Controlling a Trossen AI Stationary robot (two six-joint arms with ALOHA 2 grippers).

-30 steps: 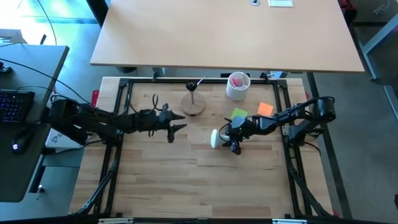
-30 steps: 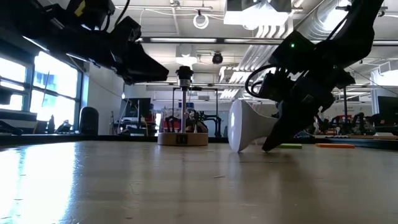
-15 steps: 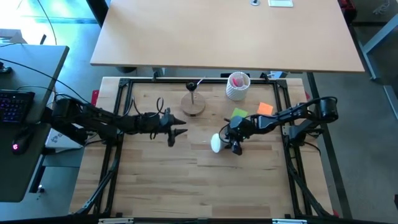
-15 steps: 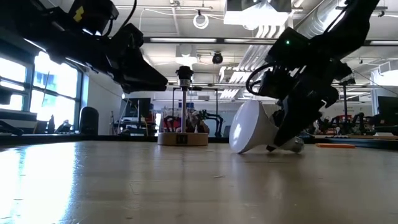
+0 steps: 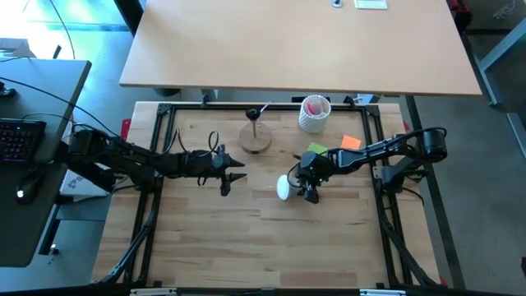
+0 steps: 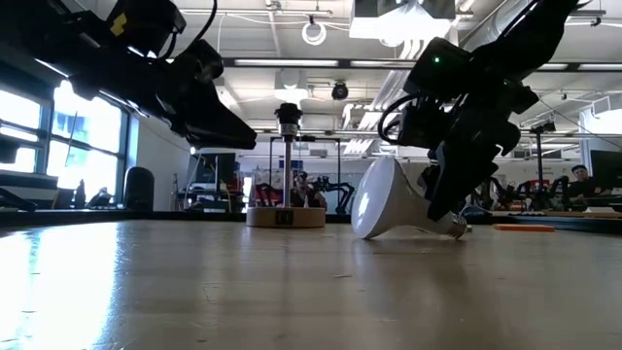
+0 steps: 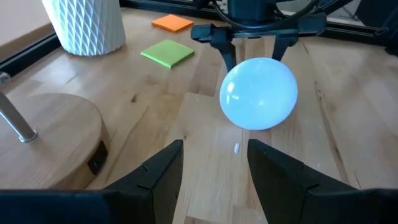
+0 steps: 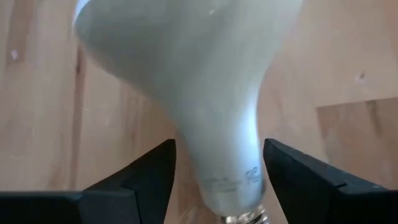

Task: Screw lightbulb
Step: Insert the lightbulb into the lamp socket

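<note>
Two grippers, no grasp yet: lightbulb [image 5: 283, 187] lies on its side at centre frame, right gripper [image 5: 306, 188] spread around its neck without clamping. Left gripper [image 5: 231, 170] waits part-open, empty. Socket [image 5: 255, 136], upper centre, remains unfilled.

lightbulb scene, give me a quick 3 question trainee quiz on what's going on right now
1. True or false: the bulb is screwed into the socket.
2. Which gripper straddles the bulb's neck: left or right?
3. Multiple choice: the green pad lies A) under the bulb, B) beside the orange pad, C) in the cup.

Key: 1 false, it lies on the table. 2 right, fingers open either side. 3 B.
</note>
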